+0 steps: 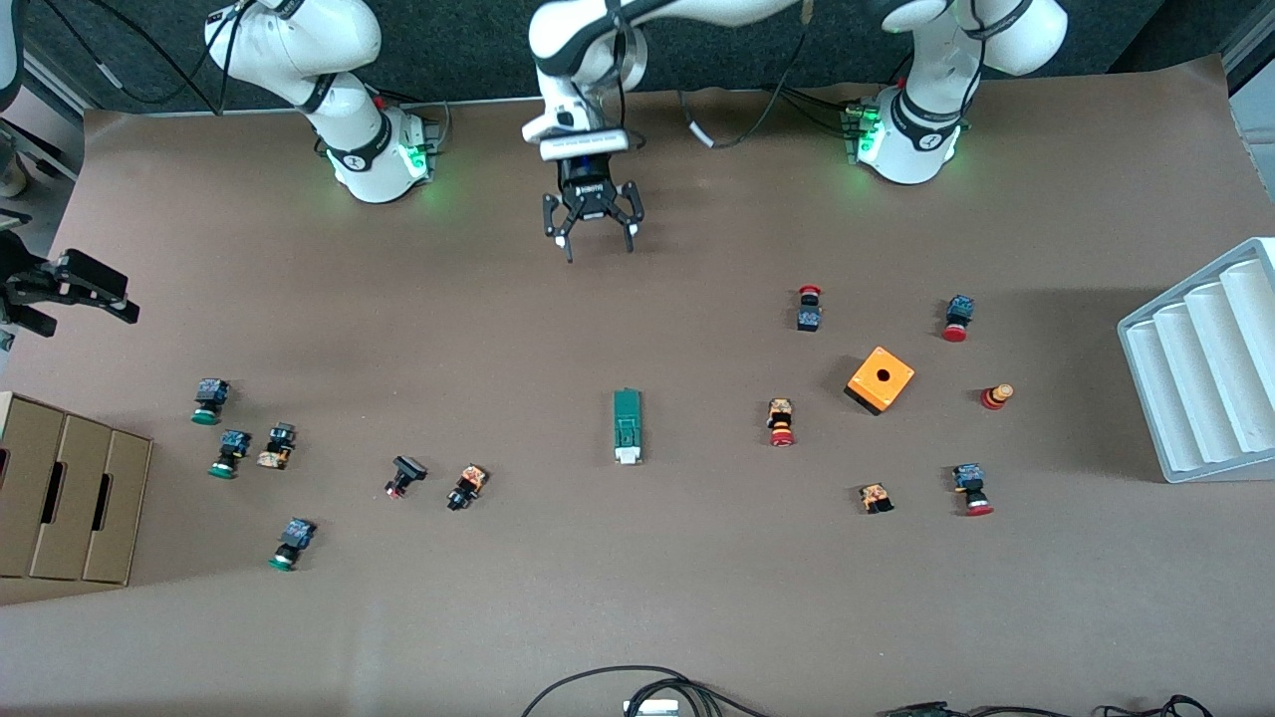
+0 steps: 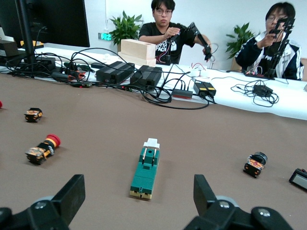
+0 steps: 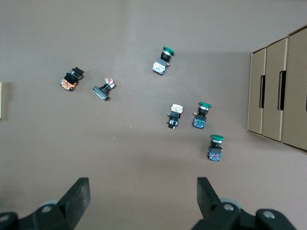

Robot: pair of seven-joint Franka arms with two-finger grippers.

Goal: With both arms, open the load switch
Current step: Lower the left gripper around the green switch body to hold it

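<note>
The load switch (image 1: 626, 425) is a narrow dark-green block lying flat at the middle of the table, with its white end nearer the front camera. My left gripper (image 1: 593, 237) hangs open above the table between the two bases, short of the switch. The left wrist view shows the load switch (image 2: 146, 170) lying just ahead of the open left gripper (image 2: 138, 191), untouched. My right gripper (image 1: 62, 297) is held high over the right arm's end of the table. It stands open with nothing between its fingers (image 3: 142, 189).
Small push buttons lie scattered toward both ends, green-capped ones (image 1: 231, 453) near the cardboard boxes (image 1: 70, 498) and red-capped ones (image 1: 781, 422) around an orange cube box (image 1: 881, 379). A white ribbed tray (image 1: 1205, 368) stands at the left arm's end. Cables (image 1: 637, 687) lie at the front edge.
</note>
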